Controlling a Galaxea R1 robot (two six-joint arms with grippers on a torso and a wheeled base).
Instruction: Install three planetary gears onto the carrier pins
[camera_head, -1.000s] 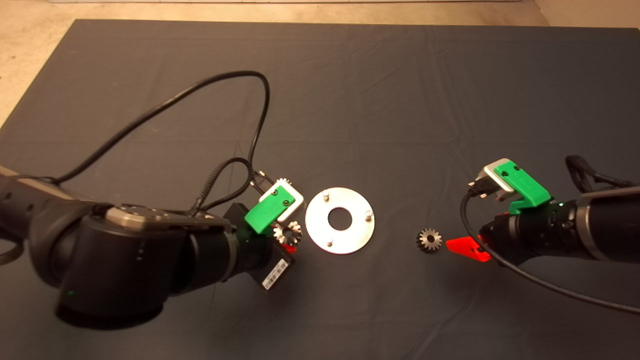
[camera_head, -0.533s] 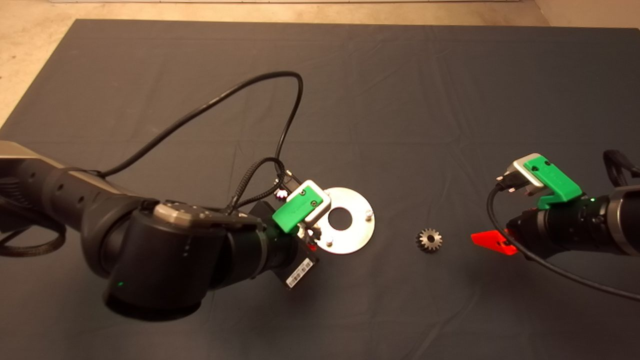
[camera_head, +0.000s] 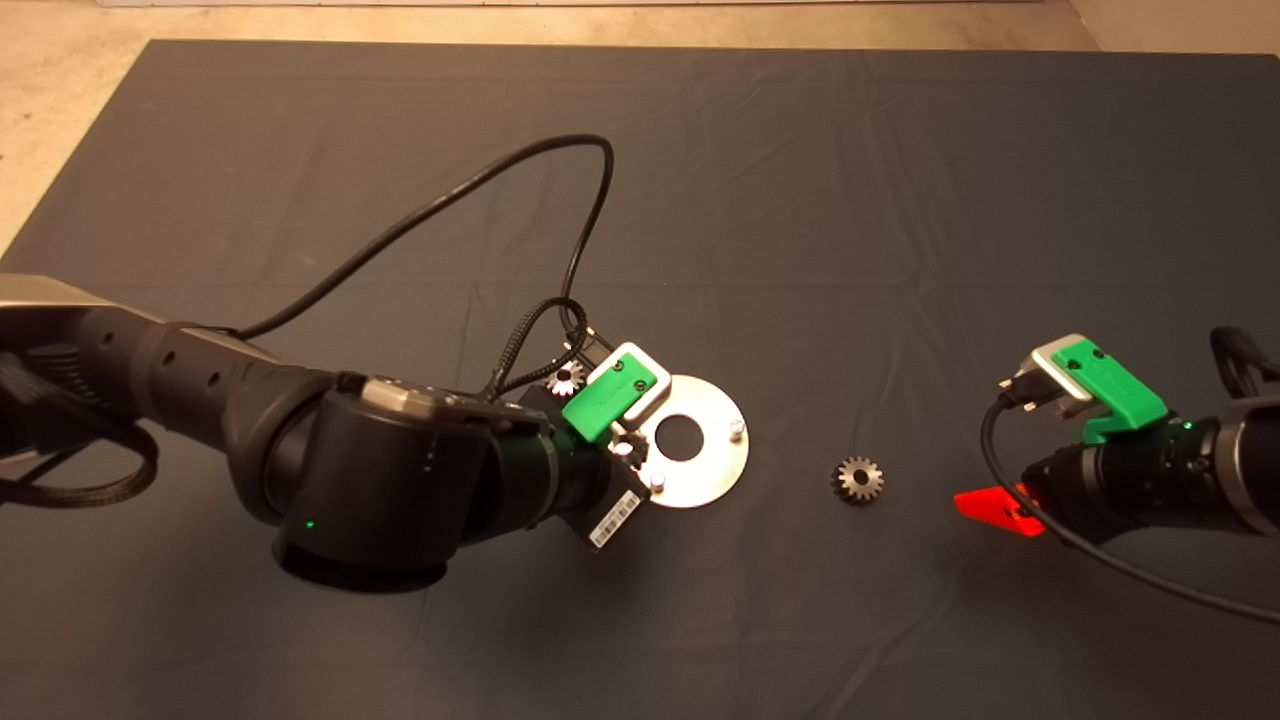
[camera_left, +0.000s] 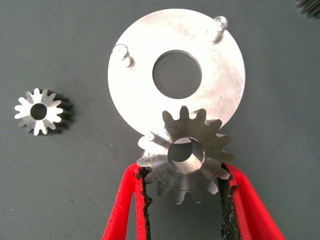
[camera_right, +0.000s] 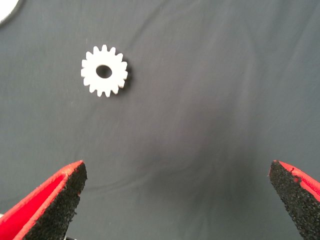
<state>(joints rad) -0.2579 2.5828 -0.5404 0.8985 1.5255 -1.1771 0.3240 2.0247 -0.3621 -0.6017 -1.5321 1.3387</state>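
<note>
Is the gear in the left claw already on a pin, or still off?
Off. The gear sits between the left claw's fingers, above the disc's edge; no pin fills its bore.

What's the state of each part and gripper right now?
left gripper: shut on held gear, over the disc's edge.
held gear: gripped, not on a pin.
disc: flat, visible pins bare.
gear by left arm: loose on mat.
right-side gear: loose on mat.
right gripper: open, empty.

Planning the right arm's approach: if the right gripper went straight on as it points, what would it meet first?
Probably the bare dark mat below the open right gripper; depth unclear.
</note>
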